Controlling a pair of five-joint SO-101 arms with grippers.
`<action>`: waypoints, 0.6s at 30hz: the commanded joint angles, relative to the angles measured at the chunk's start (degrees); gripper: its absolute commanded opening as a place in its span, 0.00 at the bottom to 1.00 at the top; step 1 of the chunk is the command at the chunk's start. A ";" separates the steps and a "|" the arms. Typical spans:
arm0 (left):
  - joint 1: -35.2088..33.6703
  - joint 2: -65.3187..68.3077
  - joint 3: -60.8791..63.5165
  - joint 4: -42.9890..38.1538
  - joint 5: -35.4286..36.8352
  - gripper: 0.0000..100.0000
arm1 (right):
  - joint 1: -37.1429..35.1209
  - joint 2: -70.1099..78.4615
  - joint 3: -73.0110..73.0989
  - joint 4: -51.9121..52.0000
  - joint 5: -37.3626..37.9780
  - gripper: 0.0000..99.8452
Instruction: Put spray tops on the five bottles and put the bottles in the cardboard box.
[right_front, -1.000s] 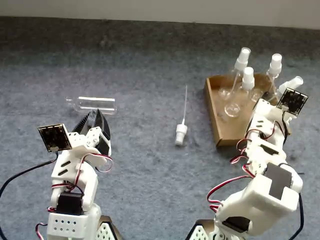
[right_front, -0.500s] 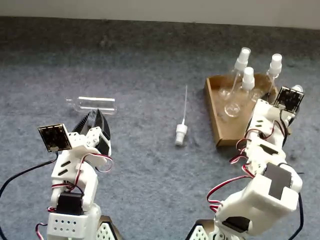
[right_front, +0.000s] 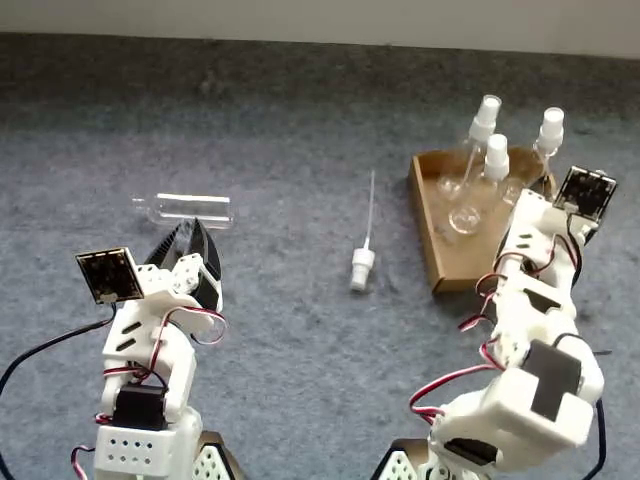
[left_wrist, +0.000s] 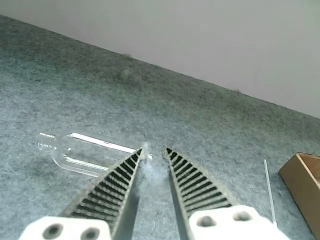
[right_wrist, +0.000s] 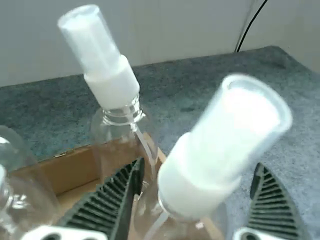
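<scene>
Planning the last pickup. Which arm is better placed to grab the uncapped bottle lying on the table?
Left. The left gripper sits just short of the uncapped bottle, jaws shut; the right gripper is at the cardboard box, jaws astride a capped bottle.

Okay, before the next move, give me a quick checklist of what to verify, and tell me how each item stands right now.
1. Right end effector clear of the capped bottle it straddles: ok, jaws stand apart on both sides.
2. That bottle steady in the cardboard box: cannot tell, it looks tilted.
3. Three other capped bottles upright in the box: ok.
4. Fifth bottle capped: not ok, it lies bare on the table.
5. Loose spray top unobstructed: ok, it lies between that bottle and the box.
6. Left end effector open by the fifth bottle: not ok, it is shut.
</scene>
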 joint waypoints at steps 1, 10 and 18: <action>-0.48 -0.57 1.10 0.09 0.26 0.01 | -0.57 -8.04 -2.07 11.12 0.70 0.29; -0.57 -0.57 1.10 0.09 0.26 0.01 | -0.13 -20.00 -2.07 21.05 0.70 0.29; -0.84 -0.57 1.10 0.09 0.18 0.01 | -0.13 -34.95 -2.15 33.71 0.70 0.29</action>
